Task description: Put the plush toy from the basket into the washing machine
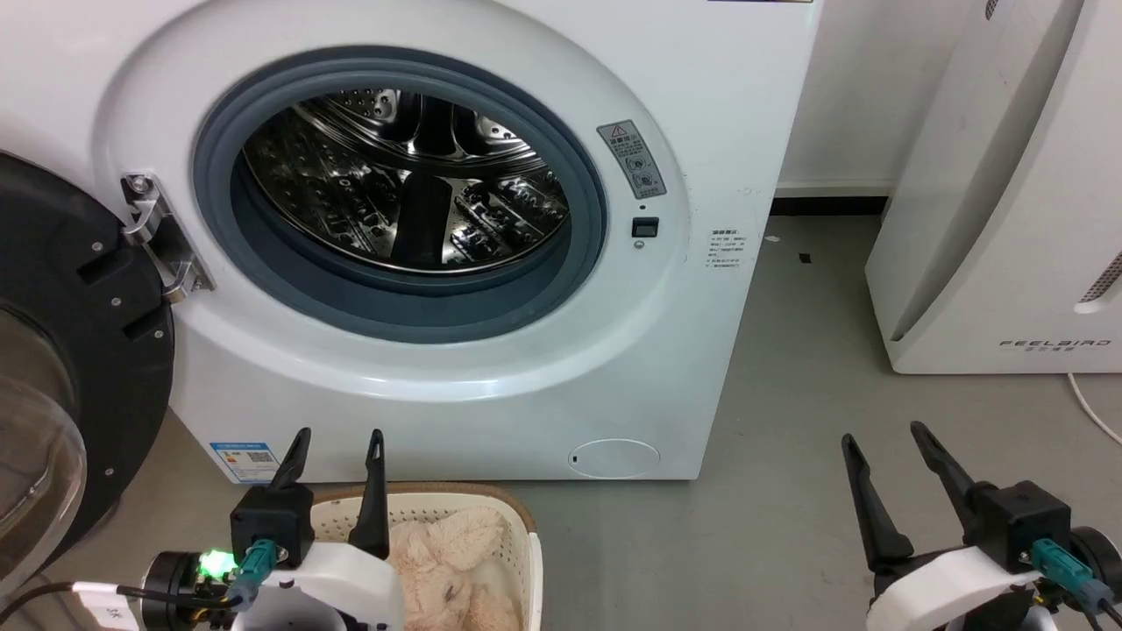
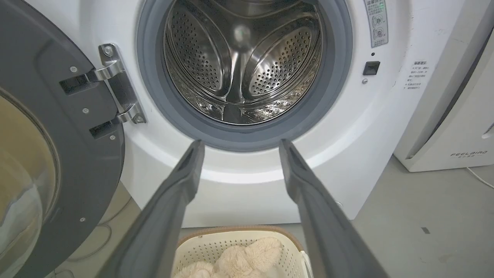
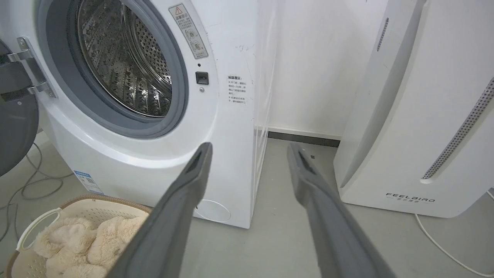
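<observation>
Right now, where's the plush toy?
The plush toy lies in the basket, just before the washing machine, beside the left gripper at the head view's lower left.

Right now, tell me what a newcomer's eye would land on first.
The large white front-loading washing machine dominates the upper left, its black-framed glass door swung open leftward, baring the shiny steel drum. Below it, a fluffy cream plush toy lies in the oval cream-white perforated basket on the floor.

A smooth grey floor point(image 1: 789, 394) carries a large white front-loading washing machine point(image 1: 684, 307) on the left. Just in front of it sits an oval cream-white perforated plastic basket point(image 1: 438, 510) with a brown rim. A tall white appliance point(image 1: 1008, 219) marked FEELBIRD stands apart on the right, with a thin white cable point(image 1: 1091, 412) on the floor beside it.
</observation>
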{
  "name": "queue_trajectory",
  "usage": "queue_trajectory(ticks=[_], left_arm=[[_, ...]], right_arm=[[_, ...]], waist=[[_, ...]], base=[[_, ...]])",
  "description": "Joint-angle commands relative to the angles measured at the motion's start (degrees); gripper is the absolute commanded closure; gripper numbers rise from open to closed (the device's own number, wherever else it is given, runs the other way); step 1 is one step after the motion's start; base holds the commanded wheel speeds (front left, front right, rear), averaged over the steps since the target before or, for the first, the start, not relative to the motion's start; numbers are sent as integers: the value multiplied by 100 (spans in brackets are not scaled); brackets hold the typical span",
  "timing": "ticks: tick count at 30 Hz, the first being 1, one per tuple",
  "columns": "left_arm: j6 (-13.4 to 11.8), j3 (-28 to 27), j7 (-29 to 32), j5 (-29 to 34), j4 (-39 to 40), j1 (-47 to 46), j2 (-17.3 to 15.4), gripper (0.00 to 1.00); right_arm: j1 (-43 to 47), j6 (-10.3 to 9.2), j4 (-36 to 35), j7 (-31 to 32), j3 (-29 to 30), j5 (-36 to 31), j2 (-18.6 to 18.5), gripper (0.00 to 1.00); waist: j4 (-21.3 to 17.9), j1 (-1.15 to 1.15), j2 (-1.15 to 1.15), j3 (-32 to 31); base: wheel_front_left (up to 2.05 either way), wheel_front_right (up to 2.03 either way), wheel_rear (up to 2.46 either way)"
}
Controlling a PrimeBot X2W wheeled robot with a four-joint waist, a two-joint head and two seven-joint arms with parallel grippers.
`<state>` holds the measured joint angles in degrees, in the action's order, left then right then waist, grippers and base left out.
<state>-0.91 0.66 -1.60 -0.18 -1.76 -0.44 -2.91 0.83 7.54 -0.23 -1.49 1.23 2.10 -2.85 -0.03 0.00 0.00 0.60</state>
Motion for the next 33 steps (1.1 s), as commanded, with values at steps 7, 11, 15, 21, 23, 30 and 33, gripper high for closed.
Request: queue_trajectory(ticks=[7,11,15,21,23,30,33], left_arm=[[-36,60,-120,5,-272,-253,-82,0],[-29,98,-168,20,-473,-385,-139,0],[-17,148,-216,45,-749,-542,-209,0],[10,242,-287,95,-1262,-836,-329,0],[13,266,-311,103,-1441,-947,-364,0],[89,388,-371,145,-2128,-1356,-490,0],[142,454,-348,172,-2420,-1544,-557,0]], right_arm=[[-34,-1,-22,-132,69,142,0,0],[-68,-1,-28,-181,95,194,-1,0],[-113,-1,-32,-229,119,242,-1,0],[-199,-2,-44,-300,158,318,-1,0],[-234,-2,-48,-324,167,345,-1,0],[-375,-2,-60,-408,195,447,-1,0],[-443,-2,-67,-444,215,491,-1,0]], waist=[[-15,0,0,102],[-32,0,0,202],[-53,0,0,321],[-95,0,0,530],[-111,0,0,607],[-180,0,0,923],[-207,0,0,1072]], base=[[0,0,0],[0,0,0],[0,0,0],[0,0,0],[0,0,0],[0,0,0],[0,0,0]])
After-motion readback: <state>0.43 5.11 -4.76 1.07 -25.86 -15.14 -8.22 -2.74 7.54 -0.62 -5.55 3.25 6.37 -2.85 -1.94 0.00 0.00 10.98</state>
